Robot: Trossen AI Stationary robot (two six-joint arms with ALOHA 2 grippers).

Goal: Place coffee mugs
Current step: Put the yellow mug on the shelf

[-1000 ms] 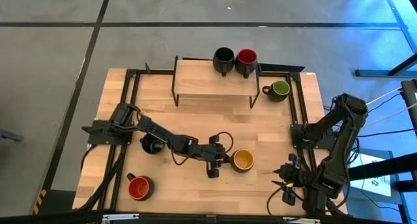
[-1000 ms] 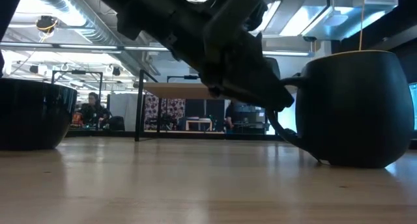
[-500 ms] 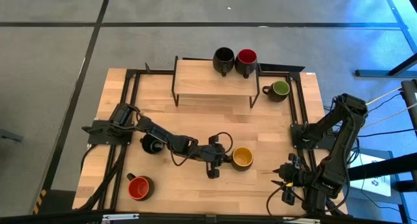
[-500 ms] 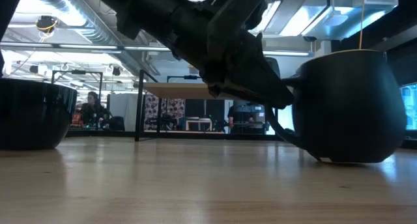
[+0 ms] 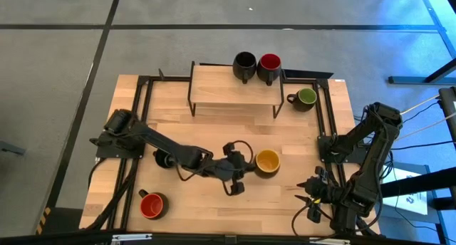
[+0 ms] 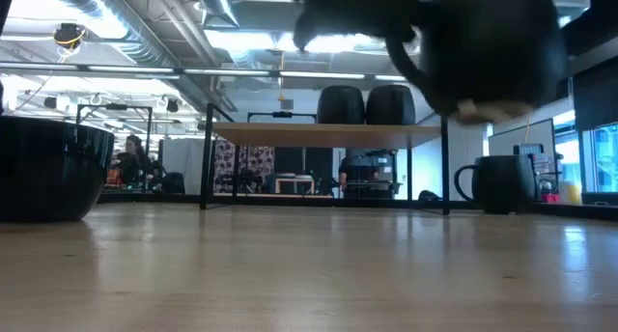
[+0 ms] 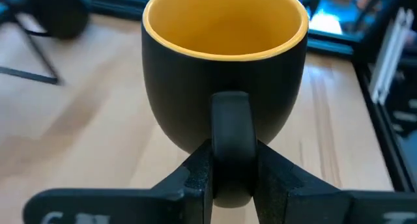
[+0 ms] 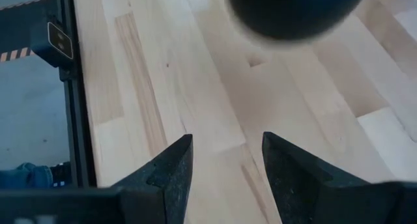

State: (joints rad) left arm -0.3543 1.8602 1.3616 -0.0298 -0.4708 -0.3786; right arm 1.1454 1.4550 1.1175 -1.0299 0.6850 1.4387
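My left gripper (image 5: 246, 167) is shut on the yellow-lined dark mug (image 5: 268, 162), which hangs above the middle of the table. In the low view its dark side, handle and pale underside (image 6: 483, 42) show, high over the wood. A black-lined mug (image 5: 244, 63) and a red-lined mug (image 5: 269, 63) stand on the wooden riser (image 5: 228, 85). The green-lined mug (image 5: 306, 97) stands on the table right of it. Another black mug (image 5: 165, 158) sits under my left arm, and a second red mug (image 5: 152, 204) stands near the near-left corner. My right gripper (image 8: 228, 159) waits open at the near-right edge. My left gripper pinches the yellow mug's side handle (image 7: 231, 129) between its two fingers (image 7: 195, 178), which lie across the handle's loop. The fingers come in about level from the table's left. The mug is lifted clear of the table, upright, with its mouth up.
Black metal frame rails (image 5: 142, 110) run along the table's left, right and far sides. The riser stands on thin dark legs (image 6: 207, 158) at the far middle. Bare wood (image 5: 299, 145) lies between the lifted mug and my right arm's base (image 5: 335, 149).
My left gripper has shut on the handle, risen, and has carried the yellow mug off the table: a second ago it stood on the wood, now it hangs well above it, slightly nearer the far edge.
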